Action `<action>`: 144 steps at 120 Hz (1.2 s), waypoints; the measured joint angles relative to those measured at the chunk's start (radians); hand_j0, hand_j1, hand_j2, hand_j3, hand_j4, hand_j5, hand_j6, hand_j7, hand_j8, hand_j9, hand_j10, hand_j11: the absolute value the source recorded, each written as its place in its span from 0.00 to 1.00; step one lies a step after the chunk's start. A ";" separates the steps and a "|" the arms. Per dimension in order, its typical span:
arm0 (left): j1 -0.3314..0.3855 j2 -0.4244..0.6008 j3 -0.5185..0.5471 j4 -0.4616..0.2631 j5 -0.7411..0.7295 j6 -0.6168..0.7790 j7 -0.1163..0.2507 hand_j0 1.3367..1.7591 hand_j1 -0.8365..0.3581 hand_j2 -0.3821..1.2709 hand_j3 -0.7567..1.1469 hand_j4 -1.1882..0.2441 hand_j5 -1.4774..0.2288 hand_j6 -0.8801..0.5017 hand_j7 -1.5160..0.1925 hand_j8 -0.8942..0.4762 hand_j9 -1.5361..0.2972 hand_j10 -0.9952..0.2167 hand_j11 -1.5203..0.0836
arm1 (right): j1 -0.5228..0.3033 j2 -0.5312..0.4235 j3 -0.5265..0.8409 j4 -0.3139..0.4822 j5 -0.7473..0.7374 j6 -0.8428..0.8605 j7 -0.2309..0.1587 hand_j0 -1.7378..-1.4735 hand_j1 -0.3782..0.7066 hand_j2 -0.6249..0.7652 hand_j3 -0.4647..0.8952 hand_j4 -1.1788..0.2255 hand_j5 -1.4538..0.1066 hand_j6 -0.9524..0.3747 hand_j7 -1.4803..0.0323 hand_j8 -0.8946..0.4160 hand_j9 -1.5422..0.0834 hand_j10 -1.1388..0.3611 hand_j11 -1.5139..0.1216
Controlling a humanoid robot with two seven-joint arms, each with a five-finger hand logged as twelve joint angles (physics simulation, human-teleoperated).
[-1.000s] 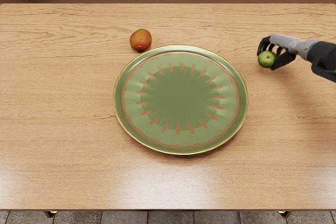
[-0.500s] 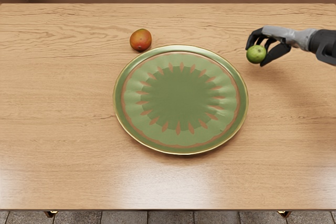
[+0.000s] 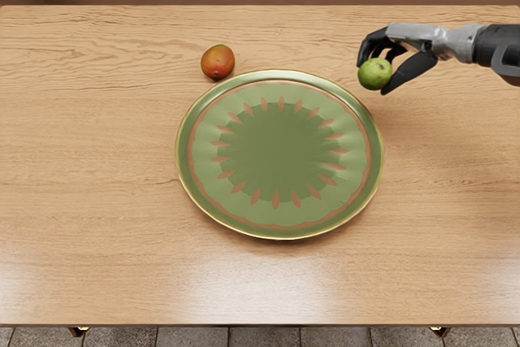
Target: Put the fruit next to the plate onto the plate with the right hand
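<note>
Nearby, mango (image 3: 218,61) flanks plate (image 3: 203,193); right hand (image 3: 400,48) grips green apple (image 3: 374,74).

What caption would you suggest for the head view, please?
Right hand holds a green apple near the green plate; a mango lies beside it.

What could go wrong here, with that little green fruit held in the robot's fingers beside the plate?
The round green fruit sits only between the fingertips of the right hand, so it might slip out. It hangs near the edge of the plate, not over the middle; let go here, it could strike the rim and roll off across the table.
</note>
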 joint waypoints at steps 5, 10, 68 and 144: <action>0.001 0.000 0.000 0.000 0.000 0.000 0.000 0.76 0.99 0.23 0.40 0.83 0.86 0.63 0.89 0.65 0.84 0.82 0.95 | 0.006 -0.011 0.000 0.026 0.007 0.000 0.000 0.30 0.66 0.64 0.34 0.53 0.27 0.47 0.34 0.42 0.33 0.27 0.30; 0.001 0.000 0.000 0.000 0.000 0.000 0.000 0.76 0.99 0.23 0.40 0.83 0.86 0.63 0.89 0.65 0.84 0.82 0.95 | 0.009 -0.020 0.000 0.048 0.012 0.000 0.000 0.30 0.66 0.64 0.34 0.53 0.27 0.47 0.33 0.42 0.33 0.27 0.30; 0.001 0.000 0.000 0.000 0.000 0.000 0.000 0.76 0.99 0.23 0.40 0.83 0.86 0.63 0.88 0.65 0.84 0.82 0.95 | 0.015 -0.074 0.085 0.289 0.023 -0.008 -0.015 0.30 0.66 0.64 0.34 0.54 0.27 0.47 0.33 0.43 0.32 0.27 0.30; 0.001 0.000 0.000 0.000 0.000 0.000 0.000 0.76 0.99 0.23 0.40 0.83 0.86 0.63 0.89 0.65 0.84 0.82 0.95 | -0.098 -0.010 0.101 0.340 0.020 -0.020 -0.016 0.31 0.63 0.61 0.34 0.51 0.26 0.45 0.32 0.41 0.33 0.26 0.31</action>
